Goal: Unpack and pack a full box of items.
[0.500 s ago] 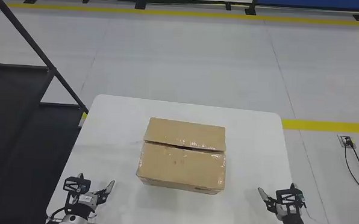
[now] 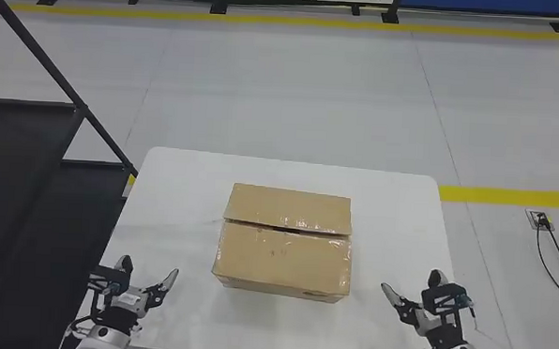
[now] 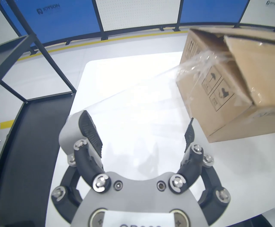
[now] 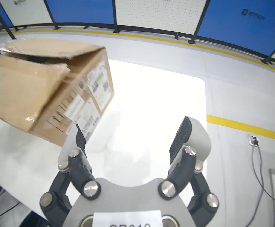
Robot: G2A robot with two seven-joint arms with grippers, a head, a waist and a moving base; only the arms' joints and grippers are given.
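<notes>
Closed cardboard box mid-table, both hands spread and empty at the near edge.

The box (image 2: 286, 250) sits on the middle of the white table (image 2: 391, 208), long side toward the robot. Its two top flaps are folded down but not flush, with a dark gap showing along the seam. Loose clear tape (image 3: 194, 64) clings to the corner and side facing the left arm. The left hand (image 2: 148, 270) hovers over the near left corner of the table, fingers wide apart and gripping nothing, well clear of the box. The right hand (image 2: 411, 285) hovers over the near right corner, equally spread and empty, also apart from the box.
</notes>
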